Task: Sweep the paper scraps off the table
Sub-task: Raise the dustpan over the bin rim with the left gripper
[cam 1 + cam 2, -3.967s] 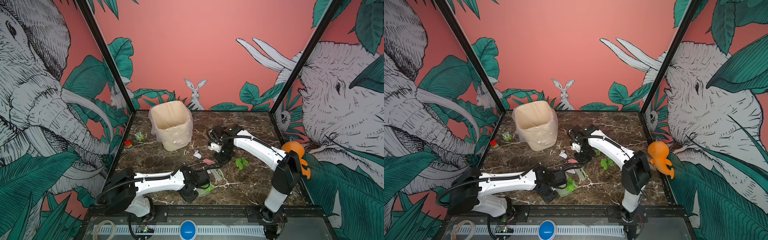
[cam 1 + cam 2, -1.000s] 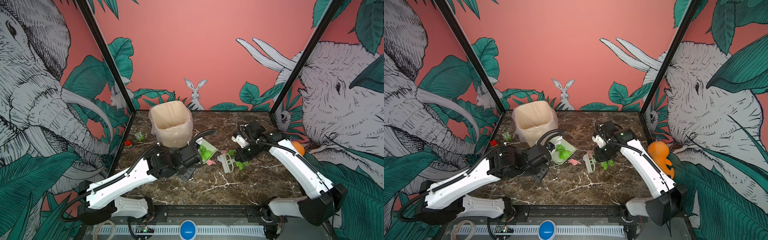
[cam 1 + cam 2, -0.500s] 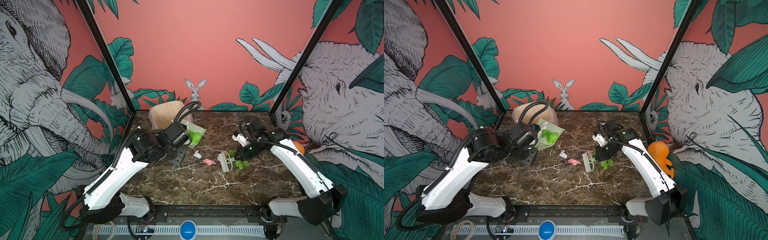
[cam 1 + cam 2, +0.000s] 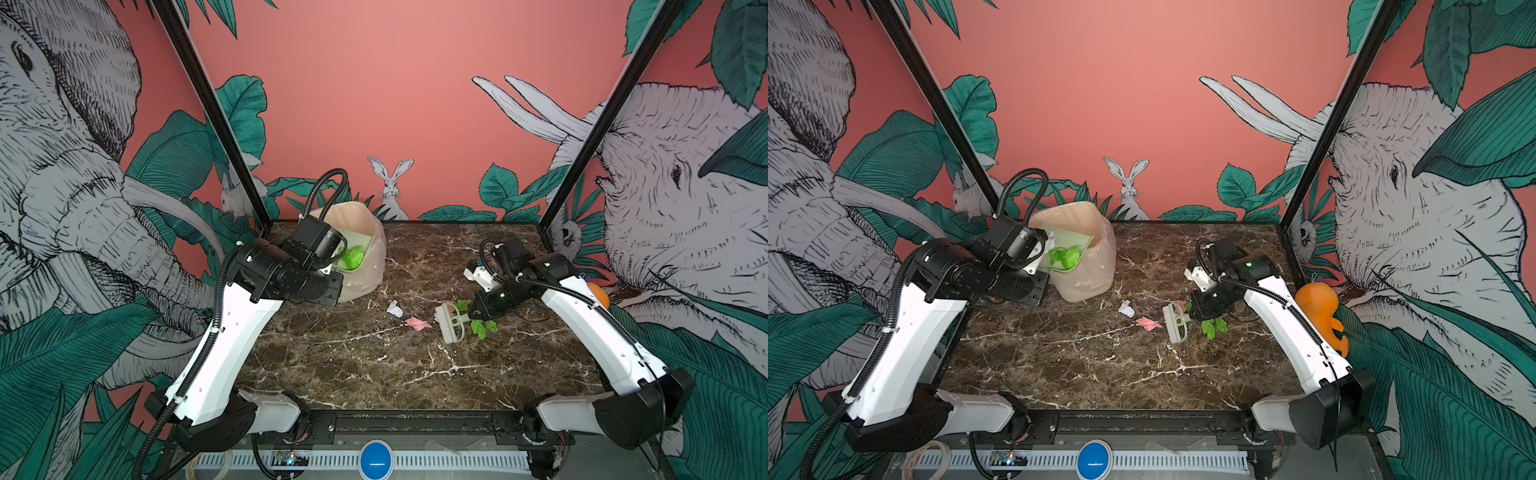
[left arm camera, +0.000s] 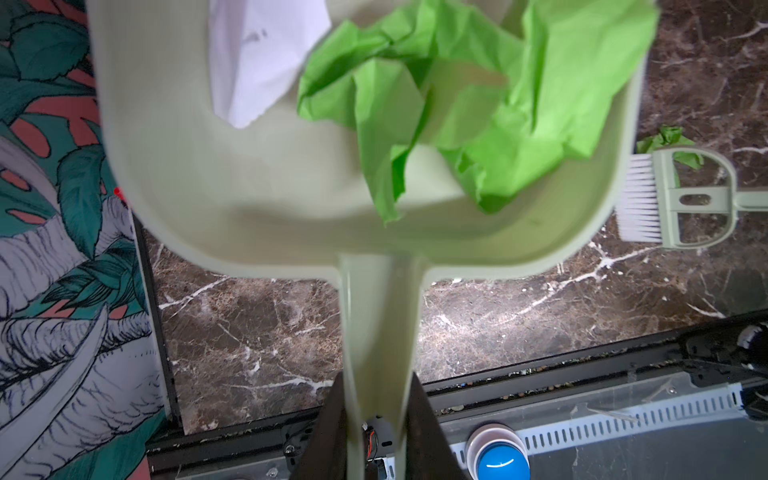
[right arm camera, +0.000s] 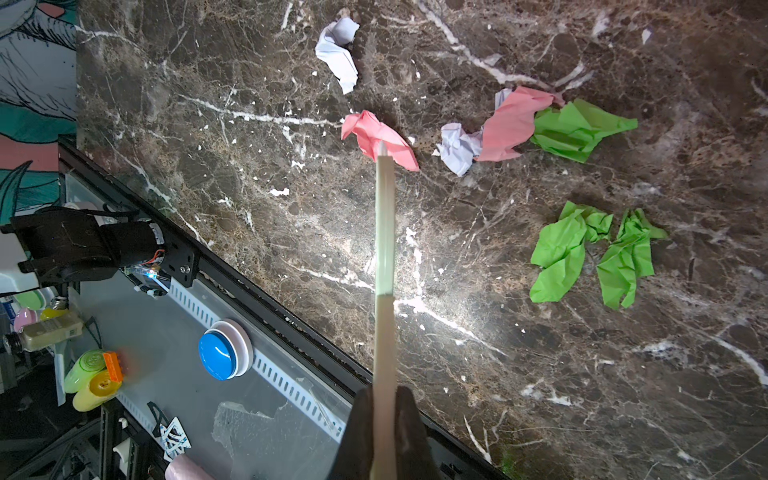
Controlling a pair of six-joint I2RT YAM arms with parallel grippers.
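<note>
Scraps (image 6: 513, 124) lie on table (image 6: 540, 374) beyond right jaws pinching brush handle (image 6: 384, 249); left jaws pinch dustpan (image 5: 249, 187) holding more.

Robot lab test cell: left arm (image 4: 232, 332) and right arm (image 4: 590, 328) sit on a black rail (image 4: 415, 424) at the table (image 4: 353, 365) edge, with a blue button (image 4: 375, 460) and slotted cable duct (image 4: 457, 459) in front. Printed jungle-mural panels (image 4: 395, 83) on black frame posts (image 4: 214, 108) enclose it.

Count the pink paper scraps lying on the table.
2. One pink scrap lies next to the brush; the second pink scrap lies between a white scrap and a green scrap, touching both. Others may be hidden behind the brush.
</note>
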